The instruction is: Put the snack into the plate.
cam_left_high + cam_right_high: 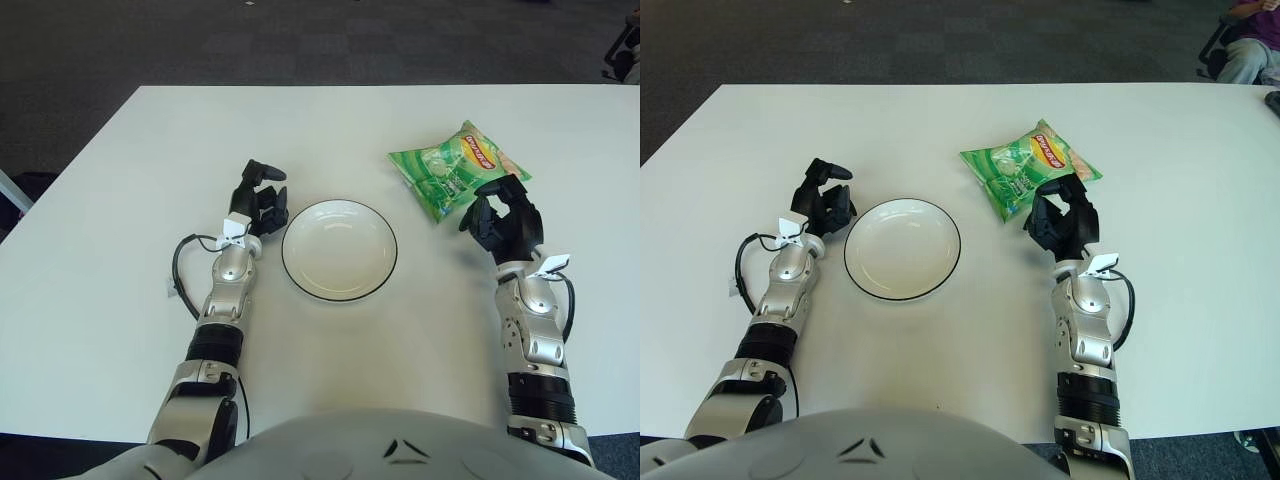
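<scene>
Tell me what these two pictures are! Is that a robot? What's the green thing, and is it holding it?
Yes, it is a robot shaped a bit like a person. Both pictures come from two cameras in its head, like two eyes side by side, looking down at a white table. That is why they look almost the same.

The two silver and black arms at the bottom are its own. Each ends in a hand with three fingers. The left hand hovers over the table just beside a white plate with a dark rim. It holds nothing, and the plate has nothing in it.

The green thing is a bag of snacks, lying farther back on the right. The right hand is at the bag's near edge, fingers curled but not holding it. The bag has not been lifted yet.
</scene>
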